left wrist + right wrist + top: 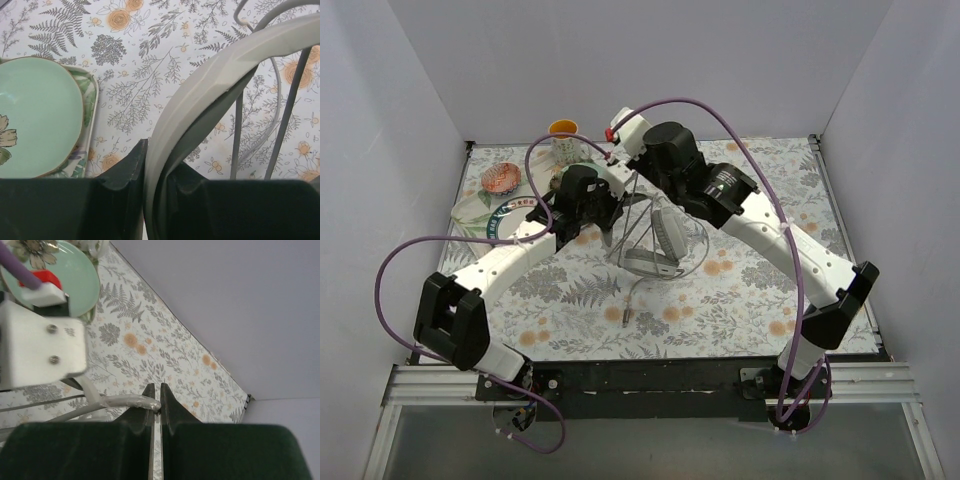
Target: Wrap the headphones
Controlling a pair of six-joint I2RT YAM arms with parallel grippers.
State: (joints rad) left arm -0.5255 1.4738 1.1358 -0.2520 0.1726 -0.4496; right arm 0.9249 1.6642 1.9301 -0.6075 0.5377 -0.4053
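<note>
The left claw [157,160] is clamped on the headphones [667,232] at the headband [210,85]. The right claw [156,390] is pinched almost closed on the cord [125,401], above the tabletop [165,360].

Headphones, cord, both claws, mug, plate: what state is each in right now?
left claw: shut on the headband of the headphones.
right claw: shut on the cord.
headphones: held by the headband.
cord: pinched near the right claw's fingertips.
mug: upright.
plate: flat on the tray.
</note>
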